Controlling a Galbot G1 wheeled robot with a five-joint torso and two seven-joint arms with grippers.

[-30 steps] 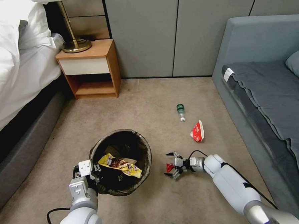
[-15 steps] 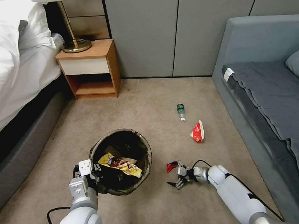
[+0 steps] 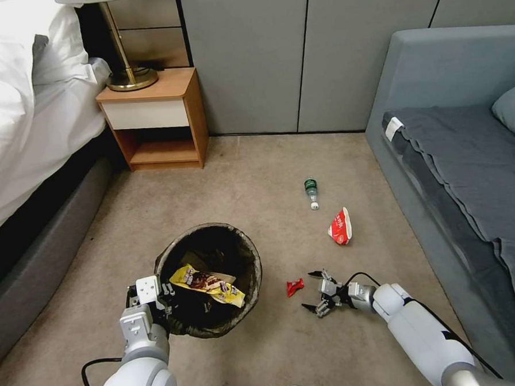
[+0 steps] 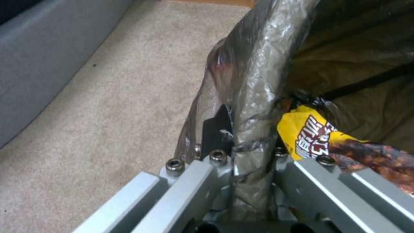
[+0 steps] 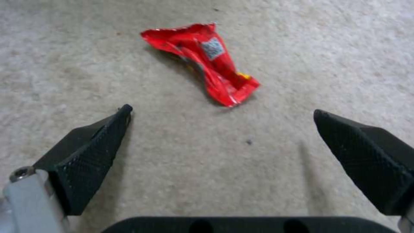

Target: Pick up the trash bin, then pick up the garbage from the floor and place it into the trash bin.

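On the beige carpet (image 3: 256, 176) between the bed (image 3: 18, 130) at the left and the grey sofa (image 3: 468, 147) at the right, the trash bin (image 3: 246, 248) stands near the robot, its dark bag folded over the rim. The left gripper (image 3: 159, 299) is clamped on the bin's near-left rim; in the left wrist view its fingers (image 4: 218, 129) pinch the bag-covered wall (image 4: 254, 81) from both sides. A yellow snack wrapper (image 3: 207, 283) lies across the bin's mouth, above darker litter inside. Just right of the bin, a small red wrapper (image 3: 294, 286) lies flat on the carpet. The right gripper (image 3: 312, 291) sits low beside it on the right, jaws spread wide and holding nothing; in the right wrist view the red wrapper (image 5: 202, 61) lies just beyond the two black fingertips (image 5: 95, 152), apart from them. Farther off, a green-labelled bottle (image 3: 311, 192) lies on its side, and a larger red-and-white wrapper (image 3: 340, 226) rests nearer the sofa. A wooden nightstand (image 3: 156, 117) with a brass lamp (image 3: 126, 73) stands against the far wall.
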